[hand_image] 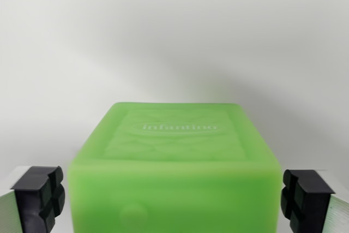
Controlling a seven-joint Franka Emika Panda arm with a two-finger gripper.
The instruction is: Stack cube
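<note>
Two black fingers (38,197) of our gripper (173,200) stand apart at eight and four o'clock, flanking the green cube (174,156) dead centre between them, pads beside its sides but not clamped.

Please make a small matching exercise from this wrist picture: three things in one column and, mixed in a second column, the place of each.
Things:
1. green cube
2. one black pad
3. other black pad

Places:
A. lower corner, wrist view's right
B. bottom middle, between the pads
C. lower corner, wrist view's left

Pairs: 1-B, 2-C, 3-A
</note>
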